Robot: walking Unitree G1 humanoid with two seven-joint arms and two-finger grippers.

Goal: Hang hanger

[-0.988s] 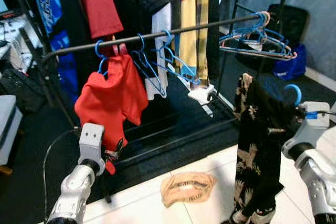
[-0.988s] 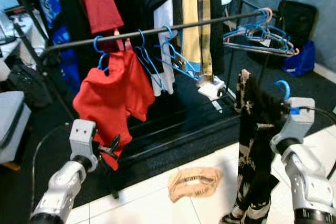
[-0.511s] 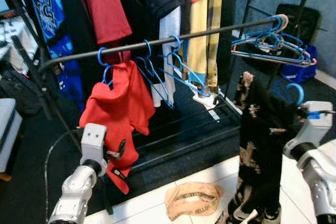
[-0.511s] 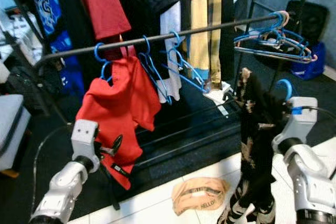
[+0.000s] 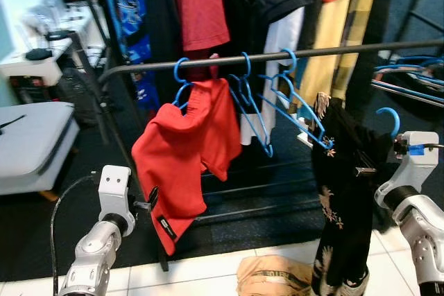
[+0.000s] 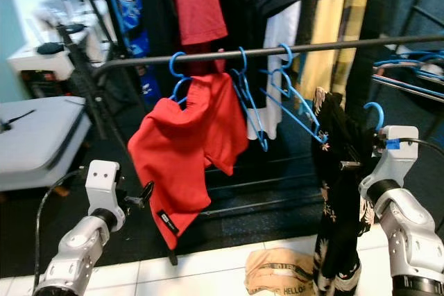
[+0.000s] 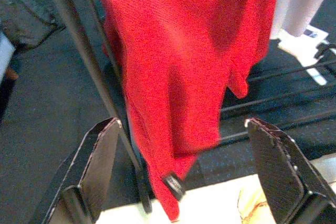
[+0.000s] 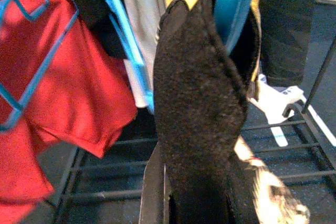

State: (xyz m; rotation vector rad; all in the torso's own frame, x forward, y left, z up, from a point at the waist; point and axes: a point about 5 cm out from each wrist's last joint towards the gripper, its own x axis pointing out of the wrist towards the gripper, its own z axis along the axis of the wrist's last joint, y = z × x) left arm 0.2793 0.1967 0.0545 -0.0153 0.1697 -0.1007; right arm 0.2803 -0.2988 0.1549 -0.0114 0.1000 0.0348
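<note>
Black metal forms the clothes rail, which is run level across the scene, with shirts crowded above it and empty blue hangers hooked along it. A red garment of soft knit is hung from one blue hanger near the rail's left end and droops in folds below it.

A dark patterned shirt is draped on a blue hanger and held up on the right, below the rail and apart from it, so the hanger is not yet hooked on. Its curved blue hook is seen just above the right gripper, whose silver arm is raised and bent at the elbow. In the right wrist view the dark fabric and the blue hanger neck lie directly along the fingers, which are closed on the hanger through the cloth.

The left arm is raised lower down, with the left gripper pointed at the hem of the red garment. Its fingers are spread wide apart, the red hem hanging between them without touching.

A tan cloth is crumpled on the pale tiled floor.
</note>
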